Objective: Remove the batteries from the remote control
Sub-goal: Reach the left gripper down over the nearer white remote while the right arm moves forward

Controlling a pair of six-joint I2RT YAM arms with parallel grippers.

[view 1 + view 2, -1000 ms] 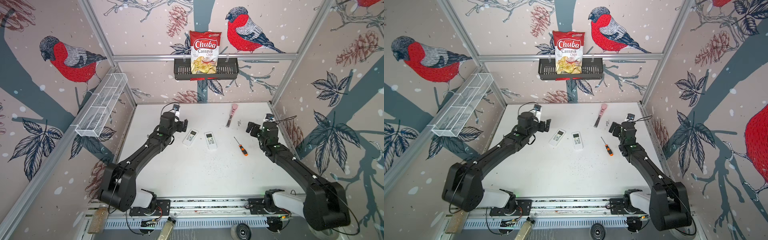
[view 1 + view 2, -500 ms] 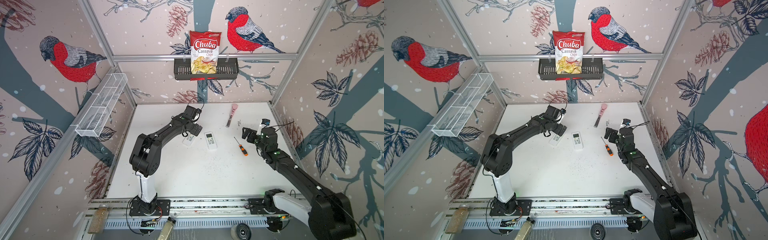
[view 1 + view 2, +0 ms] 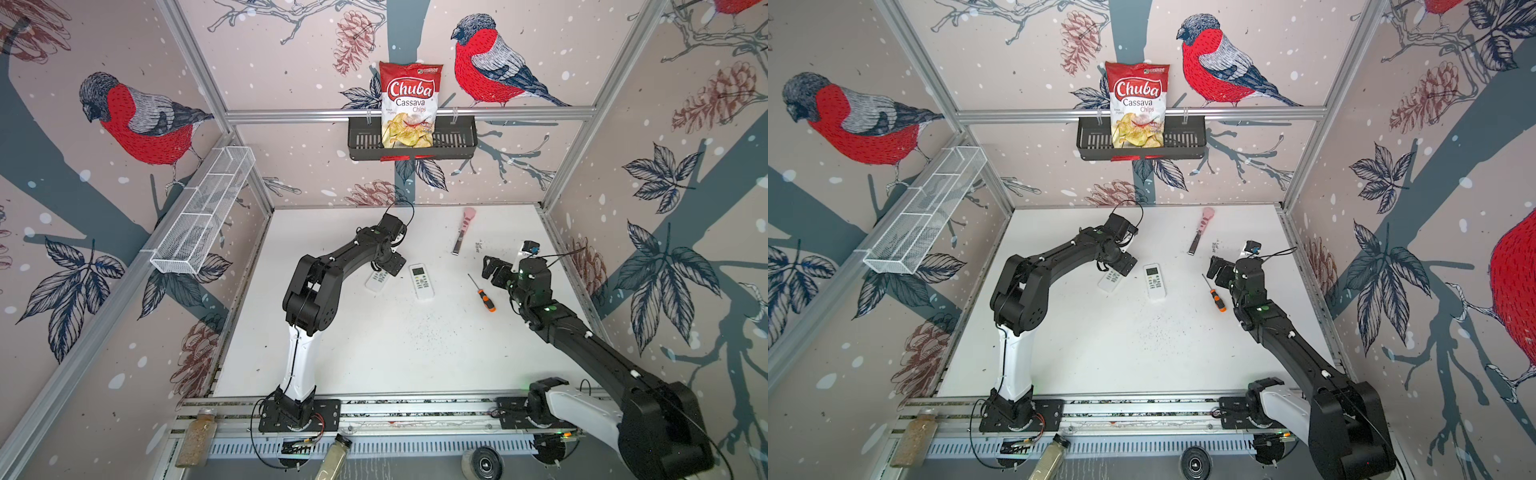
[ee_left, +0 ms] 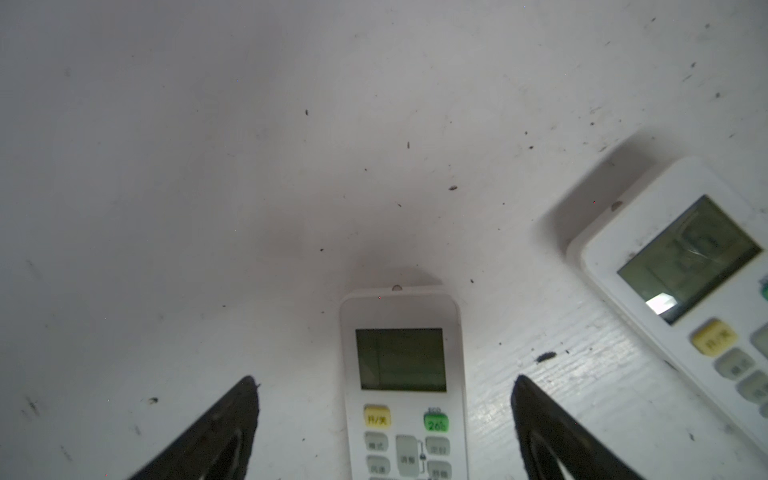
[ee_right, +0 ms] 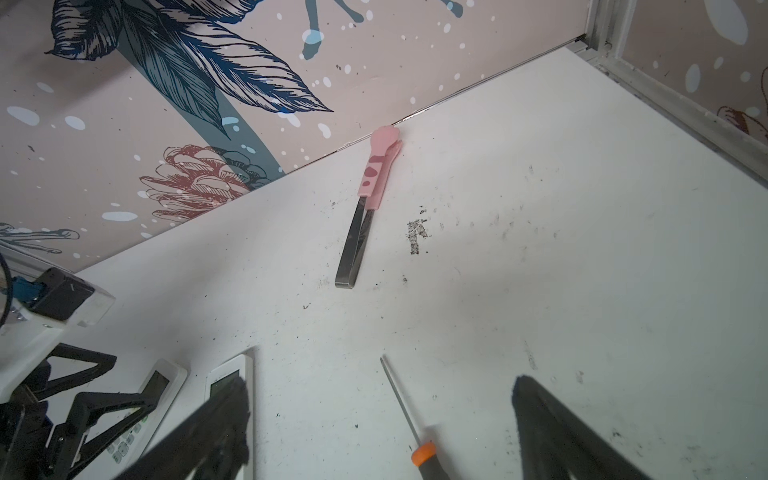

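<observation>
Two white remote controls lie face up mid-table: one (image 3: 376, 283) under my left gripper (image 3: 390, 266), the other (image 3: 421, 281) just to its right. In the left wrist view the first remote (image 4: 401, 365) lies between the open fingers of my left gripper (image 4: 384, 380), untouched on both sides, and the second remote (image 4: 685, 266) lies off to one side. My right gripper (image 3: 492, 268) hangs open over the table beside an orange-handled screwdriver (image 3: 482, 293); its tips are well above the table, not around the screwdriver's shaft (image 5: 399, 399). The batteries are hidden.
Pink-handled metal tweezers (image 3: 463, 230) lie near the back wall. A black basket (image 3: 453, 141) with a chips bag hangs on the back rail, and a white wire basket (image 3: 203, 216) is on the left wall. Dark specks are scattered on the white table (image 3: 395, 353).
My left arm has swung right and folded upright, bringing its gripper down over the left remote. My right gripper has drifted slightly left and nearer, beside the screwdriver.
</observation>
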